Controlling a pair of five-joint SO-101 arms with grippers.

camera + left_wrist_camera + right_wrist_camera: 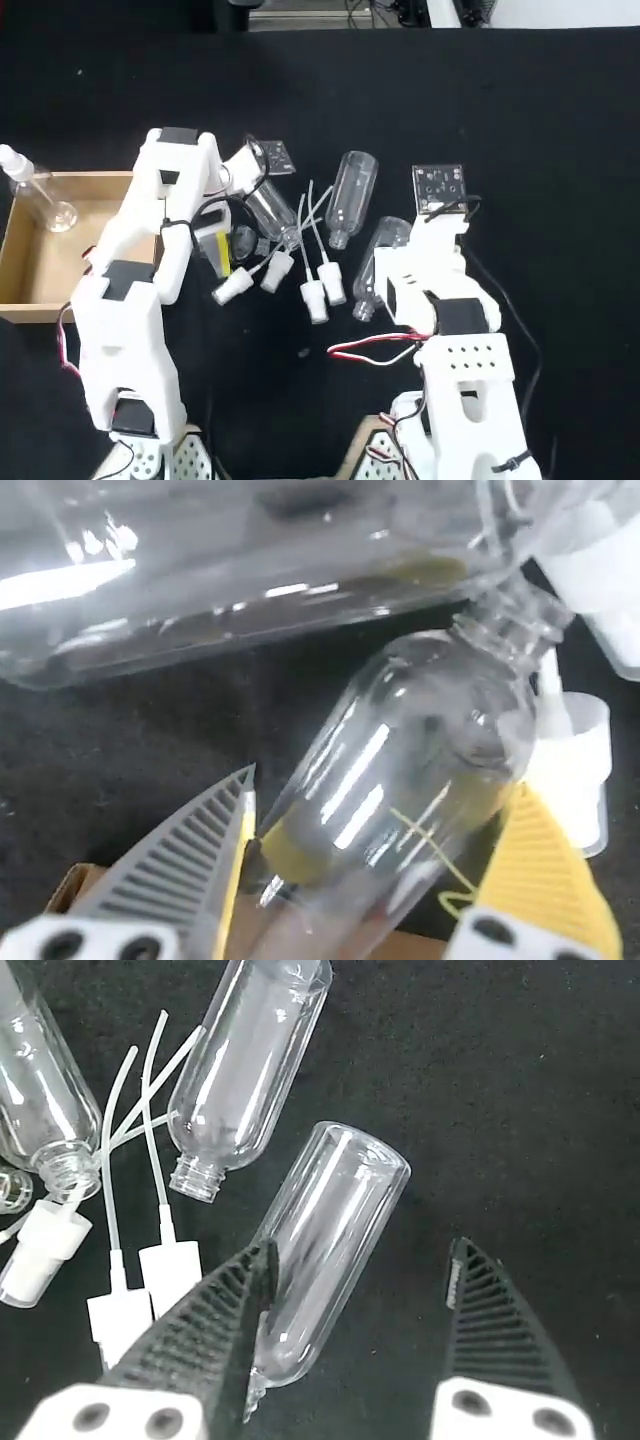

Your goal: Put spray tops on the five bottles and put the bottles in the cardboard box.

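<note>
My left gripper [385, 785] is shut on a small clear bottle [400, 750], grey finger on one side and yellow finger on the other, with the neck pointing down toward the spray tops. From above, this gripper [230, 245] stands just right of the cardboard box [60, 180]. My right gripper [362, 1250] is open over a lying bottle [330, 1230]; one black finger is at its side, the other stands apart. That bottle [380, 255] lies just left of the right arm. Two more uncapped bottles [270, 205] [350, 195] lie at the table's middle. Several white spray tops [315, 295] lie loose there.
One capped bottle [40, 195] lies inside the box at its far end. A large bottle [250, 560] lies close beyond the held one, with a spray top [580, 740] beside its neck. Dip tubes [150, 1110] fan out between the bottles. The table is black cloth.
</note>
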